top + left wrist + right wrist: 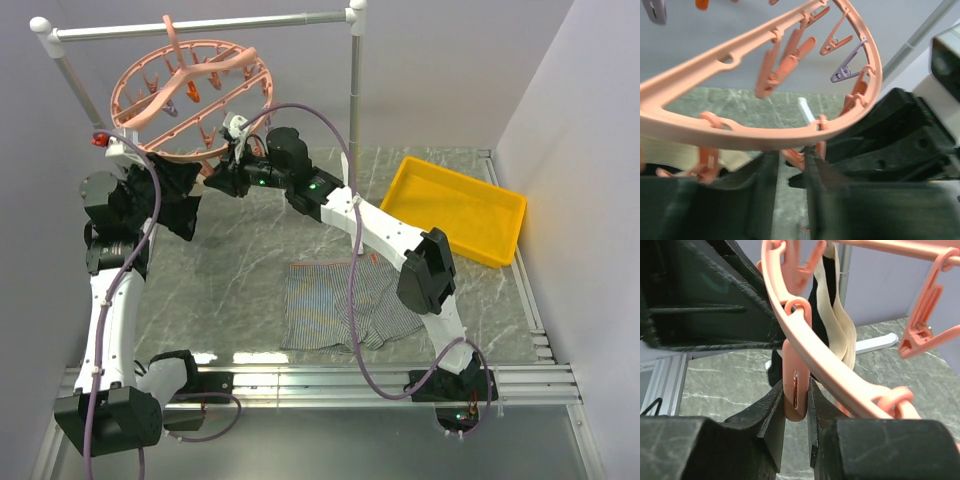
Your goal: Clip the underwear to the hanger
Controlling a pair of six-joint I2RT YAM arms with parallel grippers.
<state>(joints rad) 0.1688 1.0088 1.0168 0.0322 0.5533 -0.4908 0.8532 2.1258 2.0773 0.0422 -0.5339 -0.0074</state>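
Observation:
The striped grey cloth (325, 300) lies flat on the table in front of the arms, held by neither gripper, with a cable across it. The salmon-pink hanger (190, 95) hangs from the rail at the back left; its rim fills the left wrist view (740, 135) and crosses the right wrist view (805, 335). My right gripper (796, 405) is at the hanger's near rim (222, 172), shut on the tail of a dangling pink clip (795, 390). My left gripper (792, 175) is just under the rim, its jaws a narrow gap apart with nothing seen between them.
The black underwear with a cream band (837, 330) hangs from the hanger. A grey rail (200, 25) on posts carries the hanger. A yellow tray (455, 205) stands at the right. White walls close both sides.

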